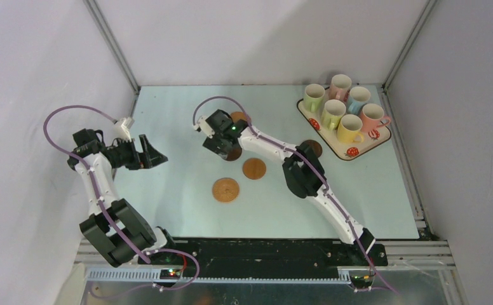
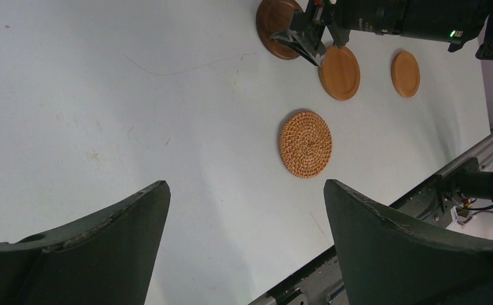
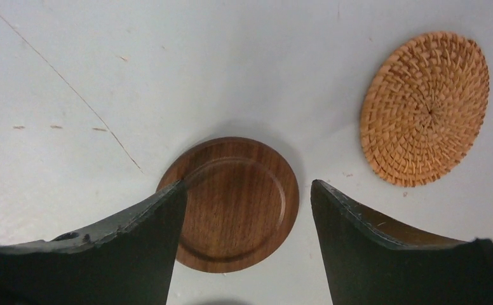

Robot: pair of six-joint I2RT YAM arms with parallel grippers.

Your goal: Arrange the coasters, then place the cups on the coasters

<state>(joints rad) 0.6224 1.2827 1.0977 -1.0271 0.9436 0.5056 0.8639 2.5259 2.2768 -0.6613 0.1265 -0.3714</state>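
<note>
**RIGHT ARM: POSITION DARK COASTER**

Top view: right gripper low over dark coaster, at centre; 6 cups parked on tray, far right. Well apart: left gripper, spread, empty.

Left wrist view: woven coaster flat, near 2 tan coasters.

Right wrist view: fingers spread above dark coaster, pinching nothing. Probably mid-arrangement: centre on disc, stay level, avoid nudging woven coaster.

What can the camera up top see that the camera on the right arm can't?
Only the top camera shows the six cups on their tray, and the left gripper. Only the right arm's camera shows the wood grain on the dark brown coaster and thin scratches on the table. Both show that coaster, the woven coaster and the right gripper, open.
</note>
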